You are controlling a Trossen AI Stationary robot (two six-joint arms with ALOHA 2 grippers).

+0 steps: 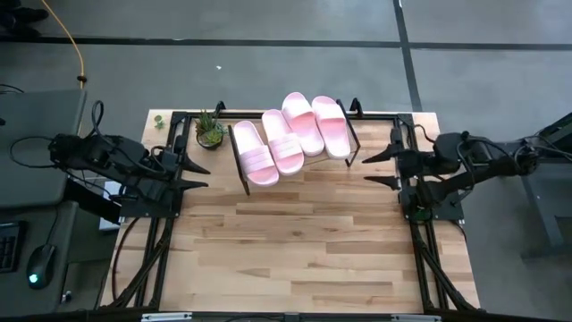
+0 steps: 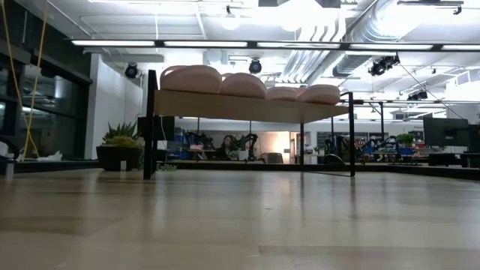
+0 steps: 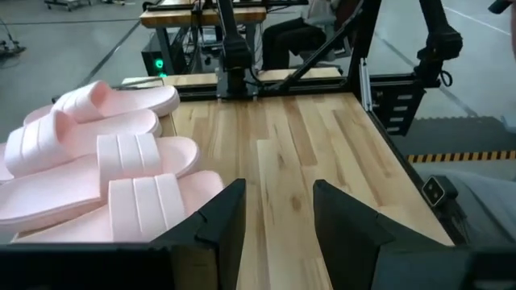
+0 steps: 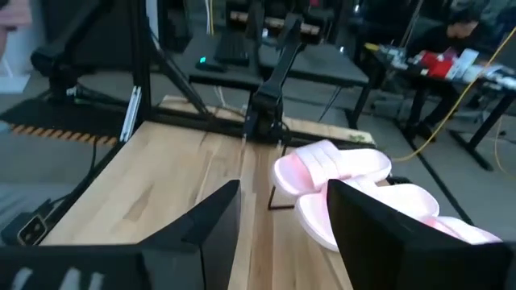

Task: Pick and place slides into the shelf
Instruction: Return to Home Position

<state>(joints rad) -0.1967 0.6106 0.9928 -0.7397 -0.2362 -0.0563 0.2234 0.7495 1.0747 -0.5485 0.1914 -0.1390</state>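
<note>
Several pale pink slides [image 1: 293, 136] lie side by side on the slanted light-wood shelf [image 1: 239, 159] at the table's far edge, soles down on its board. The low view shows them [image 2: 244, 84] atop the black-framed shelf [image 2: 251, 106]. The left wrist view sees the slides [image 3: 105, 181] close by; the right wrist view sees them [image 4: 347, 189] too. My left gripper [image 1: 197, 176] waits open near the table's left edge, left of the shelf. My right gripper [image 1: 373, 168] waits open near the right edge, right of the shelf. Neither touches anything.
A small potted plant [image 1: 210, 131] stands at the far left corner beside the shelf, also in the low view as the plant [image 2: 120, 146]. Black arm mounts [image 1: 433, 210] flank both table sides. The wooden tabletop [image 1: 295, 241] stretches bare toward the near edge.
</note>
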